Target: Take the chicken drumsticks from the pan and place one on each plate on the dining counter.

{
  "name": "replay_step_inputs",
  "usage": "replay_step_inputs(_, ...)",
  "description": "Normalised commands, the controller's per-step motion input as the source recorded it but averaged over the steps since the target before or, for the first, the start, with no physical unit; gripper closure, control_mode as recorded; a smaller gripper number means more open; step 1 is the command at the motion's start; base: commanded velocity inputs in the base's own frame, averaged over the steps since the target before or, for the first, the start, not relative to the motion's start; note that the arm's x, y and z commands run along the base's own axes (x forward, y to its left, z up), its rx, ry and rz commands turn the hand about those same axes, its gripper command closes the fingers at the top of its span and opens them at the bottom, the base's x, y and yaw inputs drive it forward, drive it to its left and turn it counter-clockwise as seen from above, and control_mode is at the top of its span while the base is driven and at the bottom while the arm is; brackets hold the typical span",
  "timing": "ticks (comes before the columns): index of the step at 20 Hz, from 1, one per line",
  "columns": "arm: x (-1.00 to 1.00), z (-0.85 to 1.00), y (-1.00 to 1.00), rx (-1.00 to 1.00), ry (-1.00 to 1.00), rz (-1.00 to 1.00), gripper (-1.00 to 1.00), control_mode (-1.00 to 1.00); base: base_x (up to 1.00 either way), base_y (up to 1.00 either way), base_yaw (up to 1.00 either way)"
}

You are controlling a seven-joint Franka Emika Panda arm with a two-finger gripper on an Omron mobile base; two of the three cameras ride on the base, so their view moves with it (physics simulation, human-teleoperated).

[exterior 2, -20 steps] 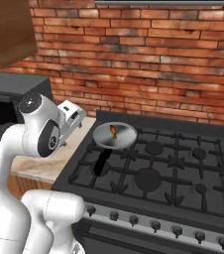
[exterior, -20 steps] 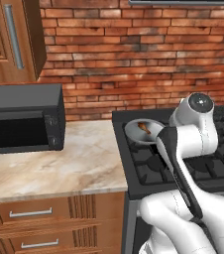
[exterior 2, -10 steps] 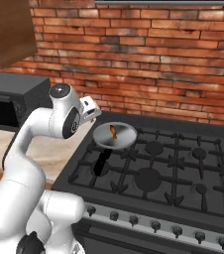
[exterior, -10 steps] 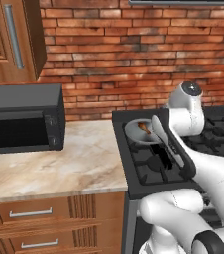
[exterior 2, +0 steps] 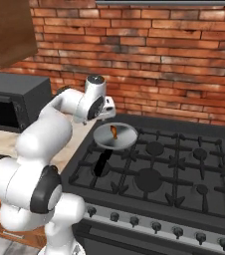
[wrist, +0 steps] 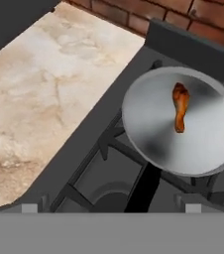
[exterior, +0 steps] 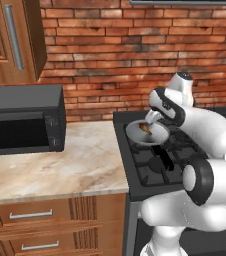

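A round light-grey pan (wrist: pixel 198 144) sits on the back left burner of the black stove, its black handle (wrist: pixel 142 191) pointing toward the front. One golden-brown chicken drumstick (wrist: pixel 180 108) lies in it, thick end toward the wall. The pan (exterior: pixel 146 134) and drumstick (exterior: pixel 145 128) also show from the left base, and the pan (exterior 2: pixel 115 136) and drumstick (exterior 2: pixel 114 131) from the right base. My gripper (wrist: pixel 111 208) hovers above the pan's left front side, open, nothing between its fingers. The hand (exterior: pixel 153 117) (exterior 2: pixel 107 108) hangs above the pan's left front edge.
The black stove (exterior 2: pixel 154 169) has several burners to the right of the pan. A marbled worktop (exterior: pixel 60 170) over wooden drawers lies left of the stove, with a black microwave (exterior: pixel 22 120) on it. A brick wall (exterior 2: pixel 174 64) runs behind.
The arm has folded up more, carrying the hand a short way from beside the pan to above it. The jaws stay open. Pan and drumstick have not moved.
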Motion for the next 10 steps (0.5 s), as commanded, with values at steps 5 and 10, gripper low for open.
replay_step_inputs(5,0.52,-0.72,-0.07,0.0,0.36,-0.01,-1.0,-1.0,0.0,0.0,0.0)
replay_step_inputs(10,0.18,-0.55,-0.1,0.0,0.07,-0.04,-1.0,-1.0,0.0,0.0,0.0)
